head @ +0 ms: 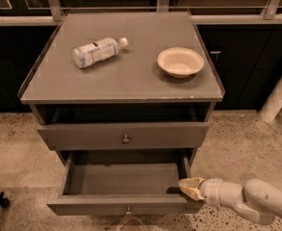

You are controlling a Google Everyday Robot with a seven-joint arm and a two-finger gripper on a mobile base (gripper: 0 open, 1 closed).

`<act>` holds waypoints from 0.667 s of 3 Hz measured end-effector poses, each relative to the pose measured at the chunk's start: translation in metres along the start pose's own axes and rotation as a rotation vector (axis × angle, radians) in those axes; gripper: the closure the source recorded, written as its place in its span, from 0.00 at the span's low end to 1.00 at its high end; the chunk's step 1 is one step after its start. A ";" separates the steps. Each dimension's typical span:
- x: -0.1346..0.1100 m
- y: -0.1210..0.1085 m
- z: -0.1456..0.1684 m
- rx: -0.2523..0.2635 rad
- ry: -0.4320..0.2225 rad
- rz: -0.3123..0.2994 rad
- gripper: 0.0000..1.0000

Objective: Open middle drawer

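Observation:
The middle drawer [123,205] stands pulled out and shows an empty grey inside. Its slim front panel carries a small round knob [128,210] near the bottom of the view. My gripper [189,187] sits at the drawer's front right corner, with its tan tip raised clear of the front panel. The white arm reaches in from the lower right. The taller drawer above [126,135] is closed, and its knob [125,139] is visible. The lowest drawer is out of view.
On the cabinet top [131,81] lie a plastic bottle [97,51] on its side and a cream bowl [180,61]. Dark cabinets run behind. A white post [279,96] stands at the right. The floor is speckled stone.

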State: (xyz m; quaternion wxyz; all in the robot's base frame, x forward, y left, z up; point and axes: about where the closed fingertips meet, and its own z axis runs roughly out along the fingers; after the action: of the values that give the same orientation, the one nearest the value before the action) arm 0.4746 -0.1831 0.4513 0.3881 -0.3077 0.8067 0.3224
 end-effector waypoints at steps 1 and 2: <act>0.002 -0.003 -0.017 0.033 -0.030 0.010 0.76; 0.002 -0.003 -0.017 0.033 -0.030 0.010 0.53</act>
State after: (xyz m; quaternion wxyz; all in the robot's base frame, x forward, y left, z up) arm 0.4684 -0.1988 0.4568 0.4034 -0.2925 0.8076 0.3153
